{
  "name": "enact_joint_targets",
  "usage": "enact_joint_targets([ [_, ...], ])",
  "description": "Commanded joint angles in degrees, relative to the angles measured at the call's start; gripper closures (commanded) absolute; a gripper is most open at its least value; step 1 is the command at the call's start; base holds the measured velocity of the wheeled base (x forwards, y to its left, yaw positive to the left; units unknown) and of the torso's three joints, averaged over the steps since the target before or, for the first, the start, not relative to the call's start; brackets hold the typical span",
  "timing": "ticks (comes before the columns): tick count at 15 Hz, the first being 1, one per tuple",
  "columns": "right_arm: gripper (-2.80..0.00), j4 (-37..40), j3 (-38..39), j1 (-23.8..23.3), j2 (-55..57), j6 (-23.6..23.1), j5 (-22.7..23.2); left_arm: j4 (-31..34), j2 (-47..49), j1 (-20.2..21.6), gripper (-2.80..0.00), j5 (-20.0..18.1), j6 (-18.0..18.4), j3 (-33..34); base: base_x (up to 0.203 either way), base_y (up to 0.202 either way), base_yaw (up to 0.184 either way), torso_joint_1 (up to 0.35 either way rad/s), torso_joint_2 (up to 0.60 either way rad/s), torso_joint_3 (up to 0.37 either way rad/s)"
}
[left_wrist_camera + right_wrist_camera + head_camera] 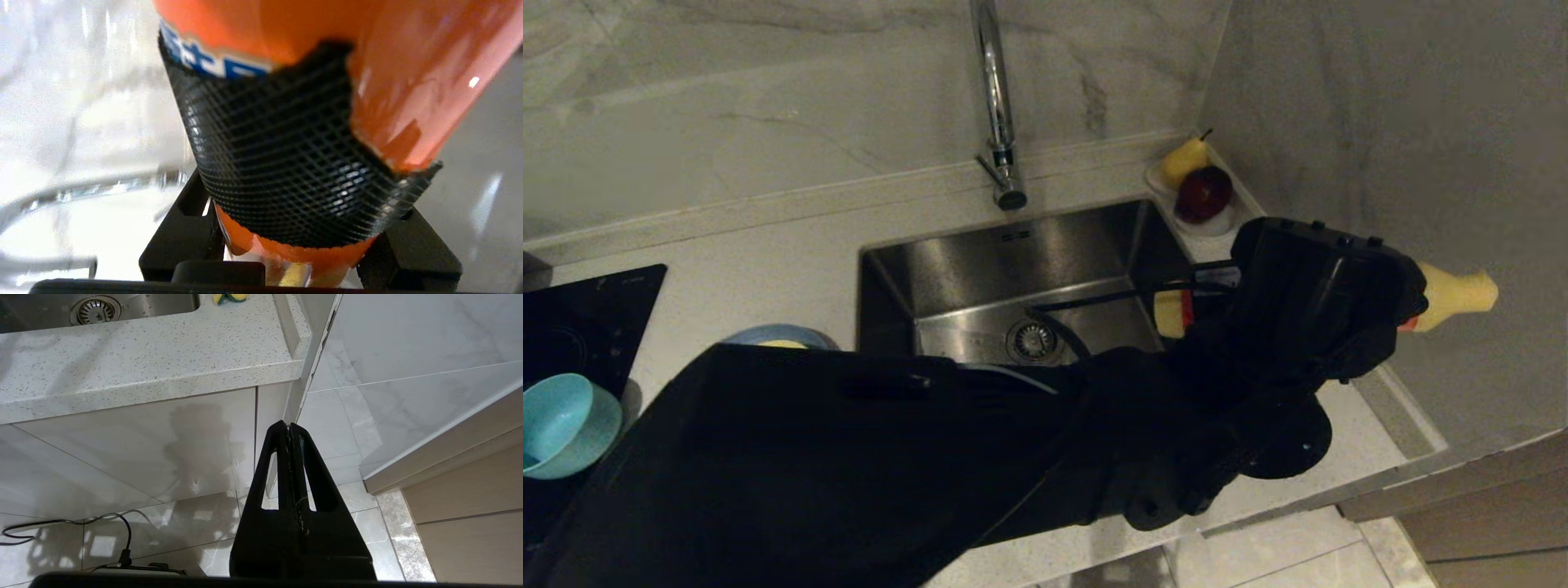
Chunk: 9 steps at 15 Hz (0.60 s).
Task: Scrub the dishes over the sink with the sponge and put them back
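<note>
Sponge (229,297) lay on the worktop (163,355) by the sink's (1013,278) right rim, apart from both claws. Left claw (1409,306) gripped a yellow bottle (1462,294) at the worktop's right edge; its wrist view showed an orange label. Right claw (291,430) hung closed, empty, below the worktop's front edge.

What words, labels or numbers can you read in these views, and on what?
Bottle held by the left gripper by the sink: blue-and-white characters on its orange label, partly covered and blurred, unreadable.
Cooktop: a faint mark at its back edge, too small to read.
Nothing else shows text.
</note>
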Motion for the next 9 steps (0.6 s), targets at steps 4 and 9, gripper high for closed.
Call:
enact_joint_targets([
  [4,0.00,0.0,0.0,0.0,-0.1,0.0,0.0,0.1,3.2,0.0,0.00,8.0,0.4,0.0,0.000,0.000,0.000,0.000,0.00,0.000],
  [9,0.00,0.0,0.0,0.0,-0.1,0.0,0.0,0.8,4.7,0.0,0.00,11.6,0.5,0.1,0.000,0.000,0.000,0.000,0.00,0.000],
])
